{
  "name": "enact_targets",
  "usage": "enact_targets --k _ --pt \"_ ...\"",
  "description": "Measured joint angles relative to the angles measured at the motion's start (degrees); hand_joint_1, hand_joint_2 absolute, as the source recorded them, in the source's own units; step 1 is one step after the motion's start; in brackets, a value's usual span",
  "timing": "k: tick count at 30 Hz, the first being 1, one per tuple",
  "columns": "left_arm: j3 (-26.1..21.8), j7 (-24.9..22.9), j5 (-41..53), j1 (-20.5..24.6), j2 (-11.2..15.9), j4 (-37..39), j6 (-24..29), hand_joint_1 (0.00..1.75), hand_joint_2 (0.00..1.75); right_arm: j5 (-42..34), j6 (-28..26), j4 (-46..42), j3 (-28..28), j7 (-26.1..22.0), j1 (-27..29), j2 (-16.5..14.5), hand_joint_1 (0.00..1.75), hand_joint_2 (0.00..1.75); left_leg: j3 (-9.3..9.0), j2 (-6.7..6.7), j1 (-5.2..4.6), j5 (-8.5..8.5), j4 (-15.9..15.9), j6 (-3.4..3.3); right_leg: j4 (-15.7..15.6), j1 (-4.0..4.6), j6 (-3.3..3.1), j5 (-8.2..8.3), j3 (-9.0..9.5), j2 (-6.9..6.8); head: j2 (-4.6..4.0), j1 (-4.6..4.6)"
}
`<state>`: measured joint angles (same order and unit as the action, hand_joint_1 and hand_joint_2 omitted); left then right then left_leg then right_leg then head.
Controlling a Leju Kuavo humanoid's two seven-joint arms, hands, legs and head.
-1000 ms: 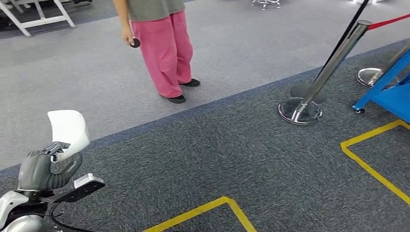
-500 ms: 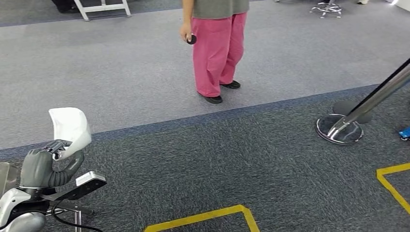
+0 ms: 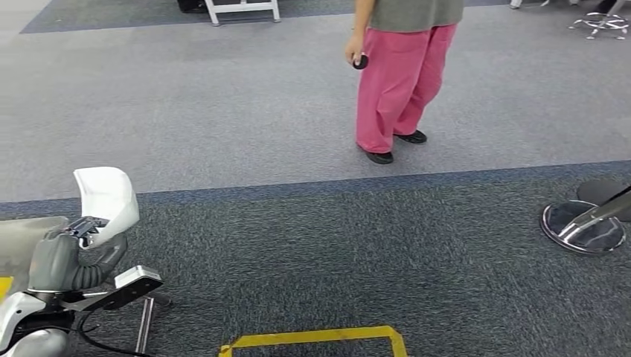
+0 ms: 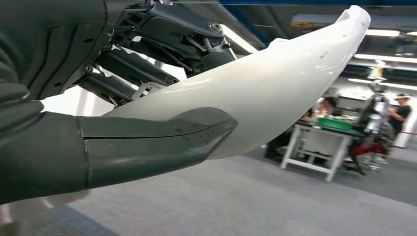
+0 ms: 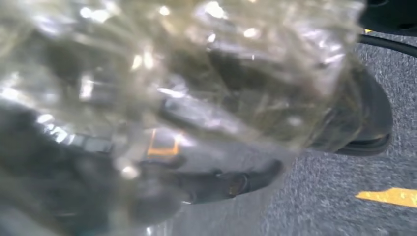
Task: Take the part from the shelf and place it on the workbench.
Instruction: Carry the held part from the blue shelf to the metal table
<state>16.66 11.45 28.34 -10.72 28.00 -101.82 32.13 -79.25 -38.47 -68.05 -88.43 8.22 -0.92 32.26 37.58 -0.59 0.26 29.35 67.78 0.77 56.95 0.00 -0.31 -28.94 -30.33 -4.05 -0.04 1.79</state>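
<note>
Pick done, place still to do, judging by the layout: white part point(image 3: 106, 199) already off the shelf, gripped in left hand point(image 3: 68, 253) at near left of head view, carried above dark carpet. No shelf in sight. Pale grey flat surface point(image 3: 22, 242) at far-left edge, just beside the hand, with a metal leg point(image 3: 145, 323) below; possibly the table, cannot confirm. Part not set down on anything yet.

Left hand clamped on part: thick thumb point(image 4: 147, 145) pressed across one face in left wrist view, darker fingers point(image 4: 162, 46) behind the other face. Grip sits at the part's lower end.

Part orientation: curved white shell, long axis roughly upright in head view, free end up and bowing slightly right, away from the hand. In left wrist view, tapers to a narrow tip away from the hand.

Centre: yellow floor tape point(image 3: 312, 341) at near edge. Far centre-right: person in pink trousers point(image 3: 398, 74) standing on lighter carpet, small dark object point(image 3: 360, 61) in their hand. Right edge: chrome stanchion base point(image 3: 584, 227).

Right hand: wrist view blurred behind crinkled clear film point(image 5: 172, 98); fingers apart or together, cannot tell.
</note>
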Motion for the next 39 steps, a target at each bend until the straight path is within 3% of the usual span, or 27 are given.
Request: enact_targets --k 2,3,5,6,8,10,12,13,15,16,18,19,20,21,22,23,25,27,28,30,32,34,36,37,39 --pt "-0.05 0.01 -0.09 0.05 0.04 -0.01 0.02 1.75 1.75 0.43 -0.01 0.01 0.0 0.0 0.02 0.0 0.0 0.0 -3.64 -2.5 -0.55 -2.39 -7.0 -0.65 0.12 0.3 0.46 -0.53 0.52 -1.35 0.0 -0.01" --pt "-0.08 0.01 -0.16 0.01 0.06 -0.02 0.04 1.75 1.75 0.6 -0.02 0.02 0.0 0.0 0.01 0.0 0.0 0.0 -4.49 -3.31 -0.81 -2.59 -8.77 -1.04 0.16 0.45 0.72 -0.75 0.67 -1.98 0.0 -0.04" --pt "-0.16 0.02 -0.31 -0.26 0.08 -0.02 0.06 1.75 1.75 1.02 -0.05 0.03 0.0 0.0 -0.12 0.0 0.0 0.0 -4.64 -2.69 -1.03 -2.37 -9.57 -1.82 0.11 0.56 1.24 -1.07 0.95 -3.37 0.0 -0.07" --pt "-0.21 0.02 -0.37 -0.48 0.08 -0.03 0.07 1.75 1.75 1.19 -0.07 0.03 0.0 0.04 -0.23 0.0 0.0 0.0 -4.69 -2.01 -0.94 -2.51 -9.78 -2.13 0.27 0.48 1.56 -1.37 1.01 -3.11 -0.01 -0.1" --pt "-0.35 0.03 -0.4 -0.61 0.08 -0.05 0.07 1.75 1.75 1.4 -0.1 0.03 0.02 0.09 -0.3 -0.01 0.0 0.0 -4.87 -0.63 -0.62 -2.77 -10.15 -2.79 3.05 0.16 2.14 -3.26 -0.15 -0.18 -0.01 -0.27" --pt "-0.42 0.03 -0.39 -0.58 0.01 -0.06 0.03 1.75 1.75 1.51 -0.1 0.03 0.01 0.02 -0.16 -0.02 0.0 0.0 -4.89 0.68 -0.44 -2.83 -10.21 -3.13 10.31 -0.17 2.5 -6.74 -3.8 3.16 0.0 -0.46" --pt "-0.4 0.03 -0.38 -0.67 -0.1 -0.06 0.0 1.75 1.75 1.62 -0.1 0.07 -0.02 -0.07 -0.04 -0.03 0.0 0.0 -4.92 2.17 -0.42 -2.81 -10.19 -3.2 16.67 -0.23 2.72 -8.46 -7.43 3.86 0.0 -0.49" --pt "-0.4 0.03 -0.38 -0.7 -0.14 -0.06 -0.01 1.75 1.75 1.67 -0.1 0.08 -0.03 -0.05 -0.01 -0.03 0.0 0.0 -4.98 3.02 -0.39 -2.79 -10.16 -3.18 16.91 -0.27 2.77 -7.57 -7.95 3.96 0.0 -0.48" --pt "-0.4 0.03 -0.38 -0.71 -0.2 -0.06 0.0 1.75 1.75 1.77 -0.11 0.11 -0.03 -0.02 0.01 -0.04 0.0 0.0 -5.19 4.7 -0.27 -2.66 -10.05 -2.97 10.72 -0.56 2.85 -3.0 -5.71 5.08 0.0 -0.49" --pt "-0.4 0.03 -0.38 -0.69 -0.22 -0.06 -0.01 1.75 1.75 1.8 -0.12 0.13 -0.04 0.0 0.01 -0.06 0.0 0.0 -5.21 5.49 -0.29 -2.54 -9.91 -2.74 6.7 -0.8 2.92 -1.13 -4.01 6.6 0.0 -0.51" --pt "-0.42 0.03 -0.31 -0.65 -0.21 -0.06 -0.02 1.75 1.75 1.97 -0.15 0.19 -0.03 -0.25 -0.02 -0.09 0.0 0.0 -4.86 6.93 -0.27 -2.44 -9.57 -2.14 1.73 -1.16 2.76 0.19 -1.55 8.9 0.0 -0.43" --pt "-0.43 0.03 -0.27 -0.69 -0.19 -0.06 -0.03 1.75 1.75 2.1 -0.16 0.22 -0.03 -0.41 -0.03 -0.11 0.0 0.0 -4.6 7.69 -0.19 -2.56 -9.53 -1.75 1.16 -1.12 2.52 -0.09 -1.12 9.08 0.0 -0.39" --pt "-0.44 0.03 -0.24 -0.75 -0.16 -0.06 -0.04 1.75 1.75 2.25 -0.17 0.25 -0.03 -0.58 -0.05 -0.11 0.0 0.0 -4.38 8.46 -0.05 -2.71 -9.54 -1.38 0.92 -1.07 2.16 -0.11 -0.86 8.38 0.0 -0.34" --pt "-0.45 0.03 -0.21 -0.88 -0.13 -0.07 -0.05 1.75 1.75 2.35 -0.17 0.28 -0.03 -0.6 -0.08 -0.13 0.0 0.0 -4.22 8.3 0.03 -2.68 -9.44 -1.03 0.78 -1.03 1.81 0.0 -0.77 7.59 0.0 -0.34" --pt "-0.47 0.03 -0.19 -0.94 -0.09 -0.07 -0.04 1.75 1.75 2.47 -0.17 0.3 -0.03 -0.54 -0.07 -0.14 0.0 0.0 -3.86 7.14 0.0 -2.17 -8.76 -0.71 0.59 -1.02 1.43 0.07 -0.61 6.8 0.0 -0.2" --pt "-0.49 0.02 -0.14 -0.9 -0.06 -0.07 -0.03 1.75 1.75 2.55 -0.17 0.32 -0.04 -0.48 -0.05 -0.16 0.0 0.0 -3.06 5.4 -0.08 -1.03 -7.03 -0.46 0.38 -1.04 1.08 0.1 -0.46 5.97 0.0 -0.04" --pt "-0.51 0.01 0.04 -0.77 -0.02 -0.06 -0.02 1.75 1.75 2.7 -0.17 0.36 -0.04 -0.42 0.06 -0.17 0.0 0.0 0.05 1.97 -0.09 2.51 -0.44 -0.03 0.23 -0.85 0.56 -0.05 -0.31 4.27 0.0 0.3" --pt "-0.49 -0.01 0.31 -0.87 -0.02 -0.06 -0.03 1.75 1.75 2.87 -0.17 0.44 -0.04 -0.42 0.09 -0.18 0.0 0.0 3.05 1.2 0.08 4.61 5.73 0.17 0.25 -0.67 0.36 -0.26 -0.24 2.57 0.0 0.32" --pt "-0.49 -0.01 0.44 -0.95 -0.02 -0.06 -0.03 1.75 1.75 2.98 -0.17 0.49 -0.04 -0.42 0.08 -0.19 0.0 0.0 3.28 1.1 0.11 4.06 6.25 0.18 0.25 -0.61 0.34 -0.39 -0.11 1.72 0.0 0.32" --pt "-0.52 -0.02 0.62 -1.01 0.01 -0.06 -0.03 1.75 1.75 3.16 -0.17 0.54 -0.04 -0.42 0.04 -0.22 0.0 0.0 0.45 0.17 0.01 0.28 0.93 -0.15 0.25 -0.5 0.44 -0.76 0.42 0.13 0.0 0.32" --pt "-0.6 -0.03 0.86 -0.9 0.05 -0.08 -0.01 1.75 1.75 3.36 -0.15 0.56 -0.04 -0.42 0.03 -0.27 0.0 0.0 -3.24 -2.45 -0.57 -2.27 -6.19 -0.84 0.32 -0.2 0.81 -1.24 0.95 -1.26 0.0 0.32" --pt "-0.72 -0.09 1.33 -0.83 0.07 -0.12 0.05 1.75 1.75 3.62 -0.09 0.61 -0.04 -0.43 -0.04 -0.34 0.0 0.0 -4.38 -3.66 -1.11 -2.2 -8.89 -1.53 0.37 0.11 1.32 -1.6 1.15 -2.65 0.0 0.25" --pt "-0.92 -0.16 1.71 -1.01 0.08 -0.17 0.16 1.75 1.75 3.9 -0.01 0.67 -0.04 -0.37 -0.28 -0.39 0.0 0.0 -4.42 -2.36 -0.99 -2.28 -9.41 -2.15 0.35 0.14 1.94 -1.97 1.41 -3.58 0.0 0.18" --pt "-1.04 -0.17 1.86 -1.04 0.09 -0.2 0.28 1.75 1.75 4.07 0.06 0.69 -0.03 -0.28 -0.35 -0.41 0.0 0.0 -4.56 -1.62 -0.8 -2.41 -9.66 -2.46 0.9 0.06 2.25 -2.55 1.3 -2.65 0.0 0.08" --pt "-1.16 -0.17 2.14 -0.91 0.07 -0.27 0.57 1.75 1.75 4.37 0.23 0.77 -0.03 -0.17 -0.36 -0.44 0.0 0.0 -4.8 -0.26 -0.43 -2.69 -10.06 -2.99 5.52 -0.22 2.76 -5.23 -0.87 1.04 0.0 -0.35"
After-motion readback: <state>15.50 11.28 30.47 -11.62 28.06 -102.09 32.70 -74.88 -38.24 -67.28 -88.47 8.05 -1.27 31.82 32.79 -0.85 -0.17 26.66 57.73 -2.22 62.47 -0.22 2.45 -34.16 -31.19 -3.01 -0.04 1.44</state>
